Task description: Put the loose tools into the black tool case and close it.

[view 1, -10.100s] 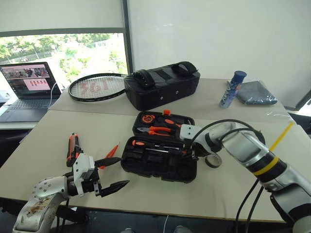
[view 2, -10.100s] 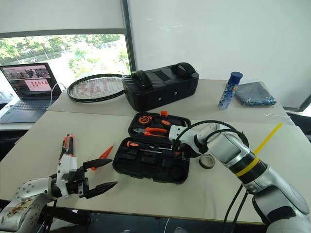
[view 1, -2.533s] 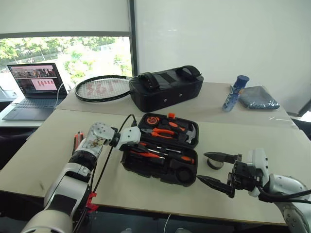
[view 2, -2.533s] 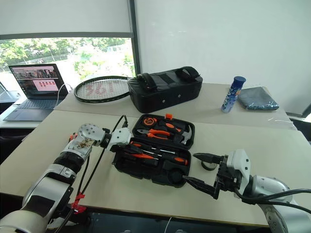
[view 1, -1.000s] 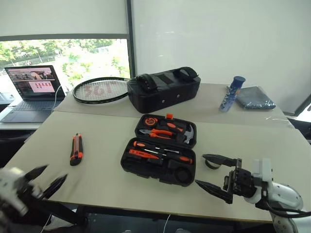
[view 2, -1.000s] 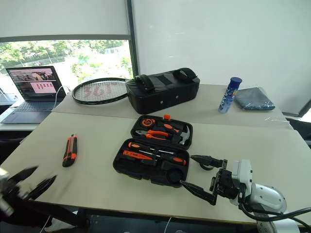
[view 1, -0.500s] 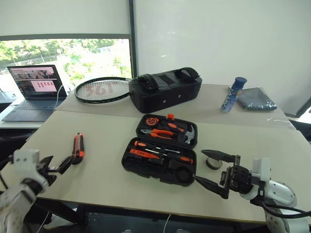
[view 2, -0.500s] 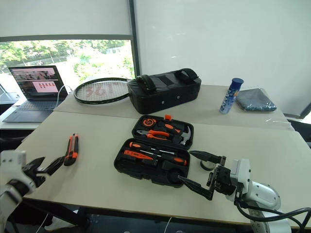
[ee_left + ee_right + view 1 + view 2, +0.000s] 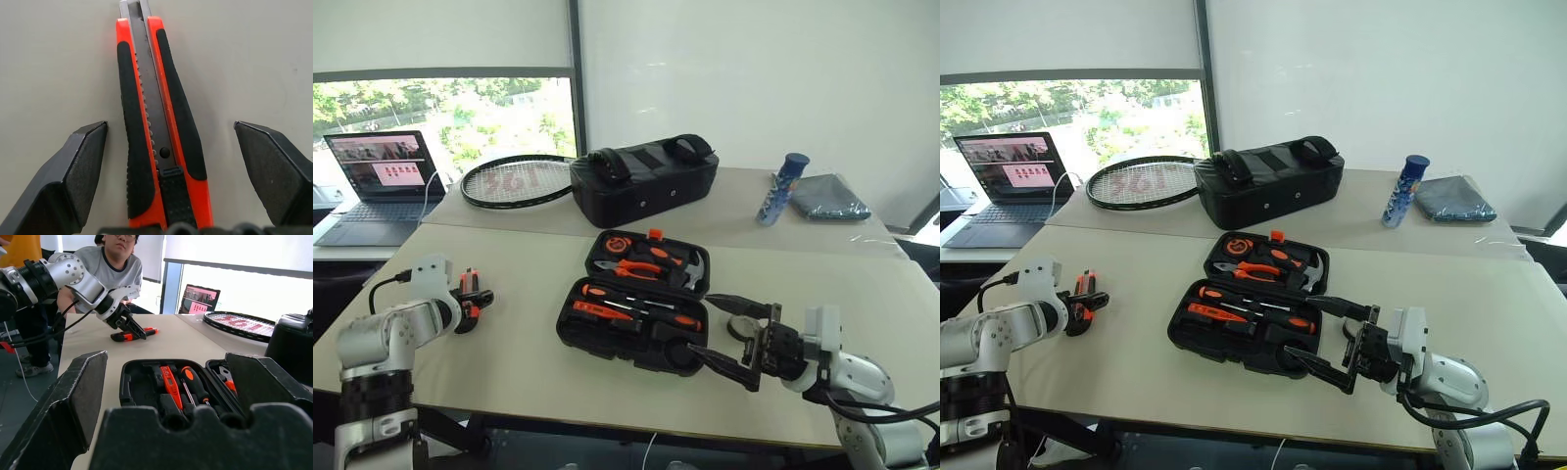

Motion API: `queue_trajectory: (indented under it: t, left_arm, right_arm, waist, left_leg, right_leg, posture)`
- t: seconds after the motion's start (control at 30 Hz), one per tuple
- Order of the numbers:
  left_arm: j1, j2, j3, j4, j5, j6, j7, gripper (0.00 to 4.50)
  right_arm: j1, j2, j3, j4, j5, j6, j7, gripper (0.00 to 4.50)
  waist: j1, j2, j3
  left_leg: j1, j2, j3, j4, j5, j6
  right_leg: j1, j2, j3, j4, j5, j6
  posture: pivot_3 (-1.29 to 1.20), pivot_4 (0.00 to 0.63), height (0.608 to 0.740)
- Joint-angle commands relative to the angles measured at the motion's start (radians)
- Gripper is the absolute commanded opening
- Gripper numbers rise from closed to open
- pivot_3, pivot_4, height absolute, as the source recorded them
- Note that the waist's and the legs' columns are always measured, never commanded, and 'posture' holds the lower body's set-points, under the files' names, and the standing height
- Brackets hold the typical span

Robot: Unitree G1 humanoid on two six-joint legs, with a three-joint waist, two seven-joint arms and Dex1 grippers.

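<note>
Table point(image 9: 529, 372); tool point(image 9: 171, 171) astride knife point(image 9: 159, 122)

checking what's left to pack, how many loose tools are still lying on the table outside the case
2. The utility knife lies left of the tool case, between the left hand's open fingers. The tape roll sits right of the case, by the right hand. Others may be hidden.

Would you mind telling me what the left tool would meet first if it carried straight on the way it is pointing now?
Most likely the orange-and-black utility knife. The left tool is open, its fingers on either side of the knife's handle, which lies on the table. How much gap remains above it is hard to judge.
</note>
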Motion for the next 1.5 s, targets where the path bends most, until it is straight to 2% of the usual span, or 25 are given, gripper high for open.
queue_trajectory:
  t: [0.03, 0.07, 0.23, 0.27, 0.4, 0.53, 0.63, 0.7, 0.83, 0.93, 1.03, 1.1, 1.27, 1.5]
  left_arm:
    - [0.016, 0.010, -0.023, 0.035, 0.030, 0.030, -0.014, 3.93]
    - [0.027, 0.004, -0.008, 0.027, 0.030, 0.039, -0.010, 3.77]
    - [0.075, 0.010, -0.001, 0.008, 0.040, 0.014, -0.050, 1.91]
    - [0.071, 0.007, 0.010, 0.012, 0.039, -0.002, -0.054, 1.69]
    - [0.049, 0.020, 0.041, -0.022, -0.013, -0.224, -0.232, 1.68]
    - [0.049, 0.110, -0.014, -0.062, -0.064, -0.498, -0.656, 1.68]
    - [0.015, 0.160, -0.136, -0.018, -0.027, -0.740, -0.972, 1.68]
    - [-0.024, 0.190, -0.246, 0.013, 0.003, -0.823, -1.155, 1.68]
    - [-0.165, 0.178, -0.492, 0.108, 0.130, -1.080, -1.447, 1.68]
    - [-0.273, 0.142, -0.673, 0.196, 0.193, -1.188, -1.479, 1.68]
    - [-0.334, 0.104, -0.767, 0.277, 0.242, -1.267, -1.479, 1.68]
    - [-0.362, 0.057, -0.789, 0.318, 0.302, -1.273, -1.479, 1.68]
    - [-0.392, 0.007, -0.820, 0.403, 0.398, -1.346, -1.462, 1.68]
    - [-0.403, -0.042, -0.848, 0.444, 0.468, -1.402, -1.478, 1.68]
  right_arm:
    - [-0.003, -0.005, -0.004, -0.039, 0.010, -0.002, -0.008, 4.50]
    - [-0.005, -0.005, -0.007, -0.038, 0.012, -0.005, -0.010, 4.50]
    - [-0.003, -0.009, -0.021, -0.026, 0.014, -0.016, -0.009, 4.50]
    - [-0.001, -0.010, -0.023, -0.022, 0.014, -0.019, -0.006, 4.50]
    - [0.014, -0.024, -0.039, -0.015, 0.013, -0.023, 0.011, 4.50]
    - [0.047, -0.049, -0.079, -0.021, 0.017, -0.022, 0.012, 4.50]
    - [0.083, -0.061, -0.108, -0.035, 0.021, -0.020, 0.009, 4.50]
    - [0.106, -0.066, -0.123, -0.046, 0.024, -0.018, 0.005, 4.50]
    - [0.151, -0.064, -0.136, -0.076, 0.020, -0.018, -0.008, 4.50]
    - [0.178, -0.057, -0.139, -0.103, 0.016, -0.018, -0.030, 4.50]
    - [0.199, -0.053, -0.137, -0.127, 0.013, -0.016, -0.046, 4.50]
    - [0.218, -0.050, -0.137, -0.148, 0.013, -0.012, -0.061, 4.50]
    - [0.254, -0.047, -0.148, -0.181, 0.013, -0.012, -0.088, 4.50]
    - [0.282, -0.047, -0.147, -0.193, 0.010, -0.017, -0.103, 4.50]
  waist:
    - [0.001, 0.001, 0.000]
    - [0.002, 0.001, 0.000]
    - [-0.001, 0.003, -0.002]
    - [-0.001, 0.003, -0.002]
    - [0.004, 0.002, -0.001]
    - [0.012, -0.004, 0.002]
    - [0.016, -0.004, 0.002]
    - [0.017, -0.003, 0.002]
    - [0.018, -0.002, 0.002]
    - [0.016, -0.003, 0.002]
    - [0.003, -0.003, 0.002]
    - [0.001, -0.002, 0.002]
    - [0.002, -0.003, 0.002]
    - [0.007, -0.002, 0.002]
  left_leg:
    - [0.000, 0.000, 0.000, 0.000, 0.000, 0.000]
    - [0.001, 0.000, 0.000, 0.000, 0.000, 0.000]
    - [0.001, 0.000, 0.001, 0.000, 0.000, 0.000]
    - [0.001, 0.000, 0.001, 0.000, 0.000, 0.000]
    - [0.000, 0.000, 0.001, 0.000, 0.000, 0.000]
    - [-0.004, 0.001, 0.006, 0.000, 0.001, -0.001]
    - [-0.005, 0.001, 0.009, -0.001, 0.000, -0.002]
    - [-0.006, 0.001, 0.010, -0.001, 0.000, -0.003]
    - [-0.006, 0.001, 0.011, -0.001, 0.000, -0.002]
    - [-0.007, 0.001, 0.011, 0.000, 0.000, -0.002]
    - [-0.007, 0.001, 0.011, 0.000, 0.000, -0.001]
    - [-0.007, 0.001, 0.011, 0.000, -0.001, 0.000]
    - [-0.009, 0.001, 0.010, 0.000, -0.001, 0.000]
    - [-0.006, 0.001, 0.010, 0.001, -0.001, 0.000]
  right_leg:
    - [0.000, 0.000, 0.000, 0.000, 0.000, 0.000]
    - [0.000, 0.000, 0.000, 0.000, 0.000, 0.000]
    - [0.000, 0.000, 0.001, 0.000, 0.000, 0.000]
    - [0.000, 0.000, 0.001, 0.000, 0.000, 0.000]
    - [0.000, -0.001, 0.001, 0.000, 0.000, 0.000]
    - [-0.002, 0.000, -0.001, -0.002, 0.000, -0.001]
    - [-0.004, -0.001, -0.001, -0.005, 0.000, -0.001]
    - [-0.003, -0.001, -0.001, -0.007, 0.000, -0.001]
    - [-0.001, 0.000, -0.001, -0.008, 0.000, 0.000]
    - [-0.001, 0.001, -0.001, -0.008, 0.000, 0.000]
    - [-0.002, 0.002, -0.001, -0.008, 0.000, 0.000]
    - [-0.002, 0.002, 0.000, -0.008, 0.000, 0.001]
    - [-0.003, 0.002, 0.000, -0.008, 0.000, 0.001]
    - [-0.001, 0.002, 0.000, -0.006, 0.000, 0.001]
  posture:
    - [0.00, 0.150, 0.740]
    - [0.00, 0.150, 0.740]
    - [0.00, 0.150, 0.740]
    - [0.00, 0.150, 0.740]
    - [0.00, 0.150, 0.740]
    - [0.00, 0.150, 0.740]
    - [0.00, 0.150, 0.740]
    - [0.00, 0.150, 0.740]
    - [0.00, 0.150, 0.740]
    - [0.00, 0.150, 0.740]
    - [0.00, 0.150, 0.740]
    - [0.00, 0.150, 0.740]
    - [0.00, 0.150, 0.740]
    - [0.00, 0.150, 0.740]
